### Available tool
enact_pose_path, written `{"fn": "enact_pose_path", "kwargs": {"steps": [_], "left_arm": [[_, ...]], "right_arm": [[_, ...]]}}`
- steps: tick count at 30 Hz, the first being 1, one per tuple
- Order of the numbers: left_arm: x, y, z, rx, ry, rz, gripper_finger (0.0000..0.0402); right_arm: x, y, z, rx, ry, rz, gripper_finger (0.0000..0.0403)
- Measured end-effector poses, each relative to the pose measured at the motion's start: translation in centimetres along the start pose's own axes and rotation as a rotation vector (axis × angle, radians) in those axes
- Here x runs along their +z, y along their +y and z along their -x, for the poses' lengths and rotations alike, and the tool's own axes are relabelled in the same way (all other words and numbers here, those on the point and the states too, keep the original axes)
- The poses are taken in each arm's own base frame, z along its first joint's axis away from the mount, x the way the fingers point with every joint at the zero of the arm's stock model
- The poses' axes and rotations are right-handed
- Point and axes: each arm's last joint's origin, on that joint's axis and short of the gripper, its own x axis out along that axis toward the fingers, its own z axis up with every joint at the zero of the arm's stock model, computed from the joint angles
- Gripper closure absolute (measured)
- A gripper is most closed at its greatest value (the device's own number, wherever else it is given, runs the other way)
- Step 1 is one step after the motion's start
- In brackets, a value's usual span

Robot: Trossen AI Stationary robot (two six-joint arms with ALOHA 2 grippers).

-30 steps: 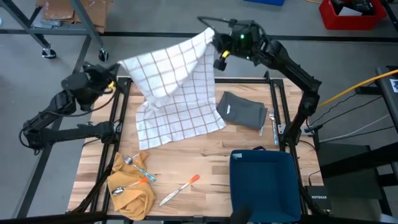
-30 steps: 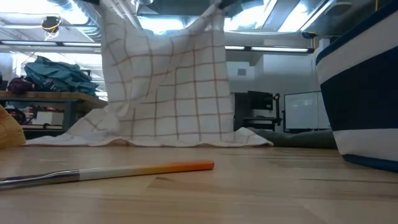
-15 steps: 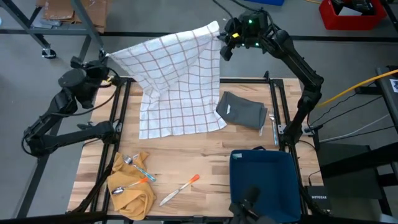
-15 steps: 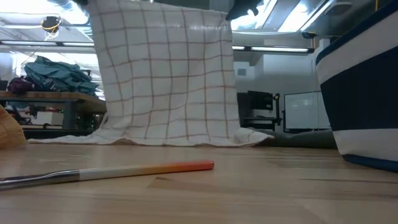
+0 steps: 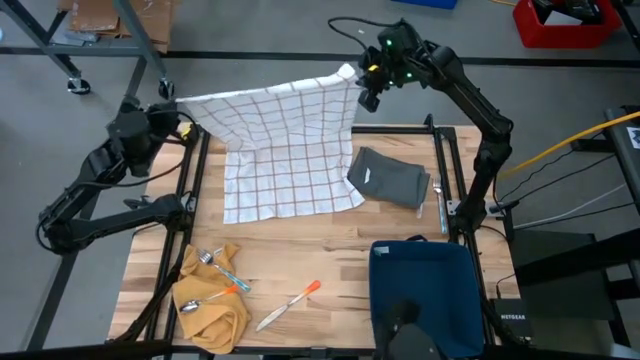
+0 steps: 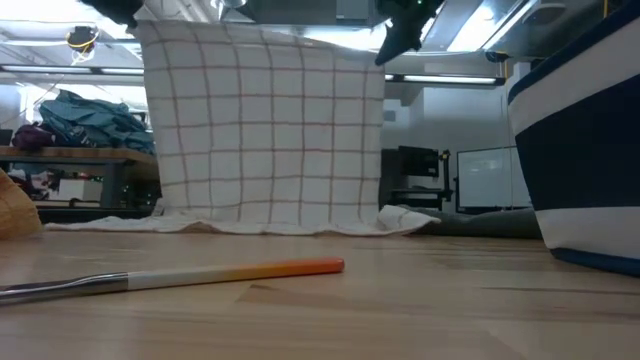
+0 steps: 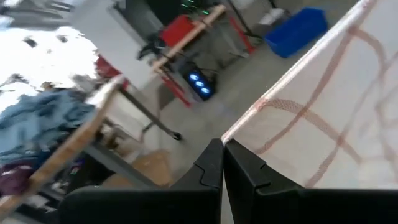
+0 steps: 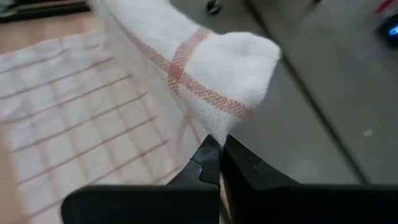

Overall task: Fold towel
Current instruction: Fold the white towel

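The towel (image 5: 285,140), white with a thin red check, hangs stretched between the two arms above the far part of the bench (image 5: 330,250). The left end effector (image 5: 172,118) is pinched closed on one top corner, beyond the bench's far left corner; the right end effector (image 5: 362,82) is clamped tight on the other top corner, out past the far edge. Both wrist views show the dark fingers pressed together with a fold of the cloth caught between them. In the low view the towel hangs as a nearly flat sheet, its top edge sagging slightly, while its lower part lies flat on the bench surface, reaching to about mid-bench.

Just beside the towel, toward the far right of the bench, lies a folded grey cloth (image 5: 390,178). A dark blue bin (image 5: 425,295) stands at the near right corner. At the near left corner a mustard-yellow cloth (image 5: 212,300) lies crumpled with cutlery (image 5: 218,275) on it, and an orange-handled knife (image 5: 290,304) lies near the middle of the near edge.
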Motion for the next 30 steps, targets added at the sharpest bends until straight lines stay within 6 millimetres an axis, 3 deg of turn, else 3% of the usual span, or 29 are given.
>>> {"fn": "enact_pose_path", "kwargs": {"steps": [5, 12, 23, 30], "left_arm": [[-1.1, -0.8, 0.1, -0.144, 0.054, 0.025, 0.0401], [-2.5, -1.5, 1.0, -0.425, 0.133, 0.114, 0.0401], [-2.5, 1.7, 4.7, -0.679, 0.199, 0.215, 0.0401], [-3.0, 2.0, 6.3, -0.949, 0.316, 0.344, 0.0401]], "right_arm": [[-1.4, 1.0, 0.1, 0.16, 0.12, -0.031, 0.0395], [-3.0, 3.8, 0.8, 0.331, 0.348, -0.046, 0.0395], [-1.8, 8.9, 0.8, 0.513, 0.325, 0.03, 0.0395], [-1.4, 11.9, 1.0, 0.562, 0.348, 0.054, 0.0395]]}}
